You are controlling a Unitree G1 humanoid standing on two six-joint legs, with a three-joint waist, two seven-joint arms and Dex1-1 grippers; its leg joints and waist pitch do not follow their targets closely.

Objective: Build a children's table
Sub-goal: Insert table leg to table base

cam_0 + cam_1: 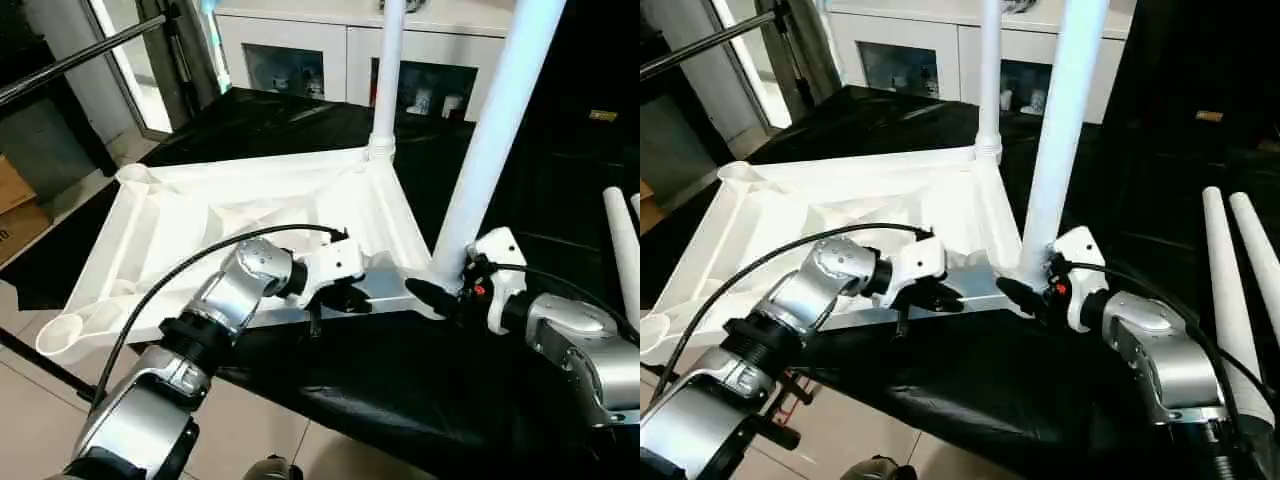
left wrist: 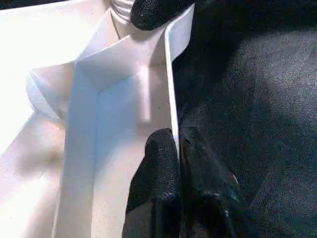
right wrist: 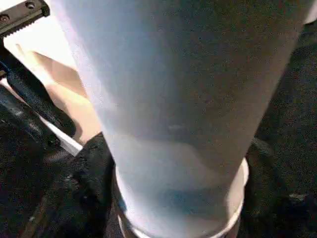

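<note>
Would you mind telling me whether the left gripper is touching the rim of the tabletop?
Touching. The left wrist view shows the left gripper closed on the thin rim wall of the tabletop, one black finger pressed against each side of it.

We see a work surface draped in a black cloth (image 1: 400, 390), glossy where the light catches its folds. Behind it stands a white cabinet (image 1: 345, 45) with glass doors, small objects dimly visible inside. At the left, daylight comes through a glass door or window (image 1: 135, 60) with a pale frame, and a dark metal bar (image 1: 70, 55) slants across that corner. A cardboard box (image 1: 15, 205) sits at the left edge, and the floor (image 1: 250, 430) below is laid with light tiles
</note>
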